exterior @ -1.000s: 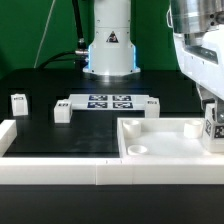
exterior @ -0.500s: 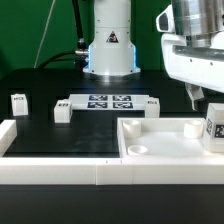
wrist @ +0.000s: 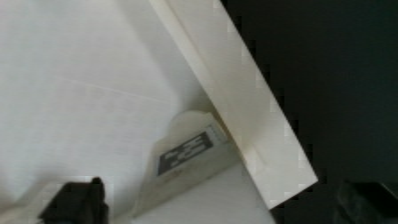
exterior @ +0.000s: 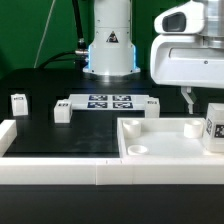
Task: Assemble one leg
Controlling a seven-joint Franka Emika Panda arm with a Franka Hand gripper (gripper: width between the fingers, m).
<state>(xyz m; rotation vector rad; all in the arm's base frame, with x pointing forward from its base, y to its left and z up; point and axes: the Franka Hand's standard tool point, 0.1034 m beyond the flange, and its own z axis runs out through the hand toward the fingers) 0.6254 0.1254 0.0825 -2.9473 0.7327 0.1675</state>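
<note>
A leg [exterior: 213, 127], a small white block with a black-and-white tag, stands in the near right corner of the large white tray-like panel [exterior: 160, 140]. My gripper [exterior: 205, 100] hangs open above it and a little toward the exterior view's left, with one finger [exterior: 188, 98] showing. In the wrist view the leg [wrist: 187, 152] lies against the panel's raised rim [wrist: 249, 110], below and between my spread fingertips [wrist: 75, 200]. My gripper [wrist: 222, 205] holds nothing.
Three more legs stand on the black table: one at the exterior view's left [exterior: 18, 103], one at each end of the marker board [exterior: 62, 110] [exterior: 152, 104]. The marker board [exterior: 107, 101] lies before the robot base [exterior: 110, 50]. A white rail [exterior: 50, 172] runs along the front.
My gripper has opened and turned. The leg stays in the panel's corner.
</note>
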